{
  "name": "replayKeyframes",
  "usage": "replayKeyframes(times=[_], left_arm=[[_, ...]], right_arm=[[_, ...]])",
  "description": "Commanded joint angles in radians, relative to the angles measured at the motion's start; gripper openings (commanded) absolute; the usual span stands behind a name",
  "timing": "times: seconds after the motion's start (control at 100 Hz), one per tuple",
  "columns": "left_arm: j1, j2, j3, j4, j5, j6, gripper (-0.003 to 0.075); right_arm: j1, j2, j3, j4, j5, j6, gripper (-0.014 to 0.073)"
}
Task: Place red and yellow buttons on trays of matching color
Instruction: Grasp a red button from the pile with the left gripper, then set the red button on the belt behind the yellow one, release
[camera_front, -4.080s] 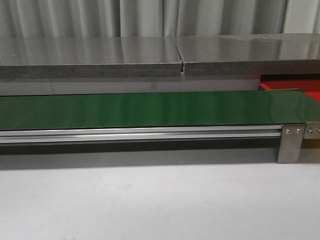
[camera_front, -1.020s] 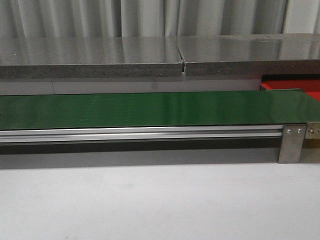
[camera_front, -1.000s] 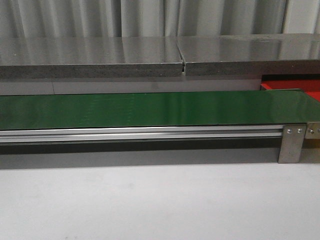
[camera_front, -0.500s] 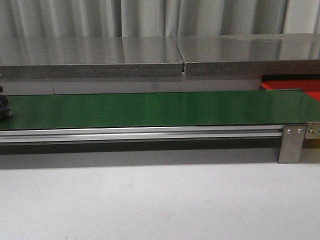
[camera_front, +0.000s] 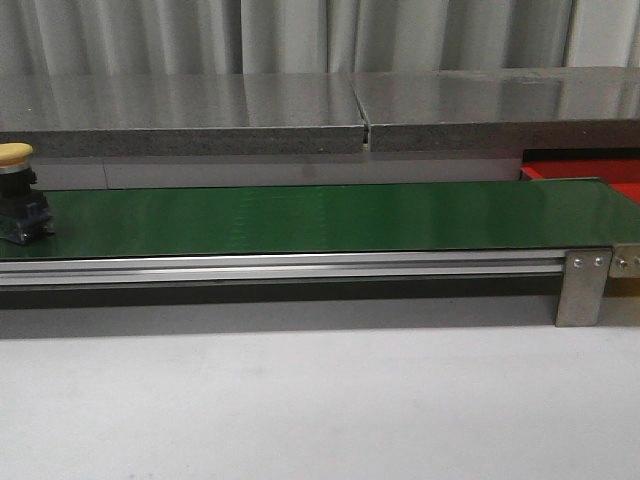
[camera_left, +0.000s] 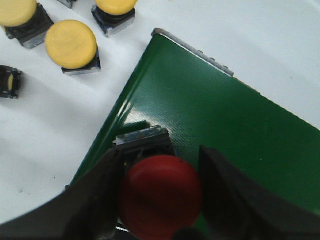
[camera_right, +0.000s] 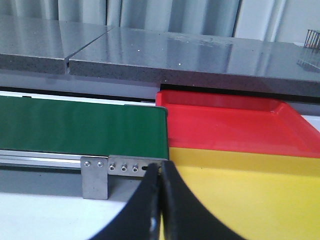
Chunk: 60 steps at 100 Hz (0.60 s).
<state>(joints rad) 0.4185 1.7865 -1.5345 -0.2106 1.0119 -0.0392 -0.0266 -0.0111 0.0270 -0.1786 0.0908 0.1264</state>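
A red button (camera_left: 160, 196) with a dark base sits between the fingers of my left gripper (camera_left: 161, 152), which is shut on it just above the end of the green belt (camera_left: 225, 130). A yellow button (camera_front: 15, 156) on a dark base stands on the belt (camera_front: 320, 215) at the far left of the front view. My right gripper (camera_right: 161, 170) is shut and empty, low in front of the yellow tray (camera_right: 240, 192). The red tray (camera_right: 225, 122) lies behind the yellow tray, past the belt's right end (camera_front: 600, 172).
Three more yellow buttons (camera_left: 71, 44) (camera_left: 17, 11) (camera_left: 116, 5) and a dark part (camera_left: 9, 82) lie on the white table beside the belt's end. A grey stone ledge (camera_front: 320, 110) runs behind the belt. A metal bracket (camera_front: 582, 285) holds the belt's right end.
A yellow button has ridden into the front view at the belt's left end and moved a little to the right. Nothing else differs.
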Motion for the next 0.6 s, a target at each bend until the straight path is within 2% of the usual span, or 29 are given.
replayKeyframes(times=[0.0,0.16,0.23,0.3,0.35,0.42,0.59], left_arm=[[-0.011,-0.022,-0.033,-0.020,-0.017,0.006,0.0221],[-0.027,-0.004,-0.033,-0.020,-0.007,0.009,0.0226],[-0.027,-0.002,-0.033,-0.028,-0.011,0.046,0.0268],[-0.027,-0.002,-0.033,-0.039,-0.020,0.057,0.0381],[-0.027,-0.002,-0.033,-0.043,-0.025,0.057,0.0491],[-0.027,-0.002,-0.033,-0.046,-0.031,0.057,0.0575],[-0.027,-0.027,-0.033,-0.048,-0.059,0.078,0.0564]], right_arm=[[0.002,-0.015,-0.010,-0.003,-0.074,-0.001,-0.0067],[0.002,-0.015,-0.010,-0.003,-0.074,-0.001,-0.0067],[0.002,-0.015,-0.010,-0.003,-0.074,-0.001,-0.0067],[0.002,-0.015,-0.010,-0.003,-0.074,-0.001,-0.0067],[0.002,-0.015,-0.010,-0.003,-0.074,-0.001,-0.0067],[0.002,-0.015,-0.010,-0.003,-0.074,-0.001,-0.0067],[0.002,-0.015,-0.010,-0.003,-0.074,-0.001,-0.0067]])
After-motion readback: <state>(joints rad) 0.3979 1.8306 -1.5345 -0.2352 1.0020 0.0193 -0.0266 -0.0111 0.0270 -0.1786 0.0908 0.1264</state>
